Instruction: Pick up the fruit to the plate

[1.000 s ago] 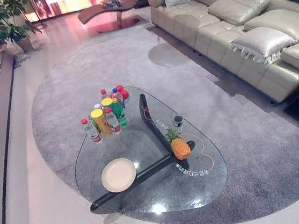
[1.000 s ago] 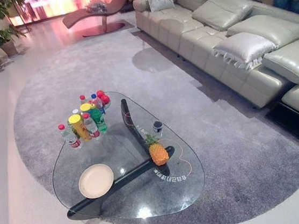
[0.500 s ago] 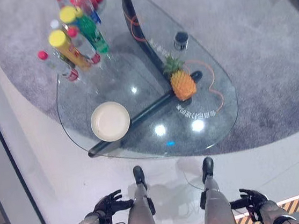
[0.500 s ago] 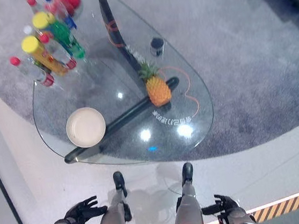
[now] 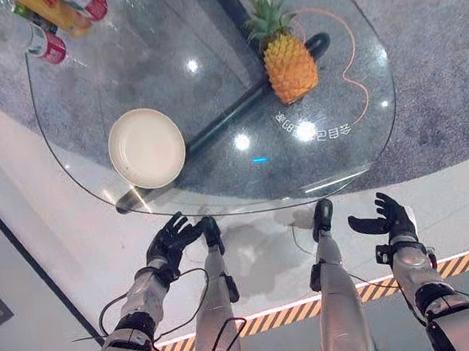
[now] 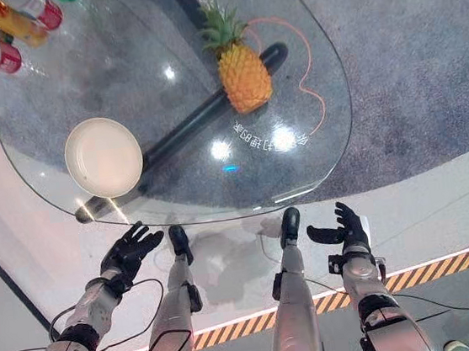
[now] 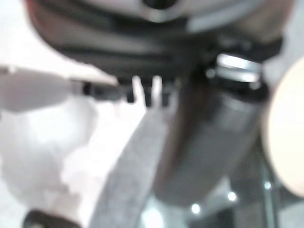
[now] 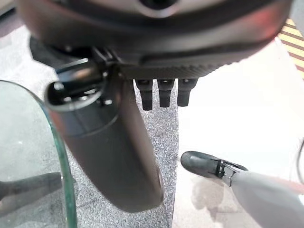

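Mirrored white lettering on the glass table (image 5: 220,196), illegible

I stand in what looks like a home living room: a low glass coffee table (image 5: 358,140) on dark curved legs rests on a grey rug (image 5: 449,49) over pale polished floor, with drink bottles (image 5: 46,44), a cream plate (image 5: 147,148) and a pineapple (image 5: 290,66) set out on it

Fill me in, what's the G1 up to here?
Nothing is held yet. The pineapple lies on its side on the glass table, apart from the bare plate nearer the robot's left. Both the left hand and right hand hover open short of the table's near edge, fingers spread.
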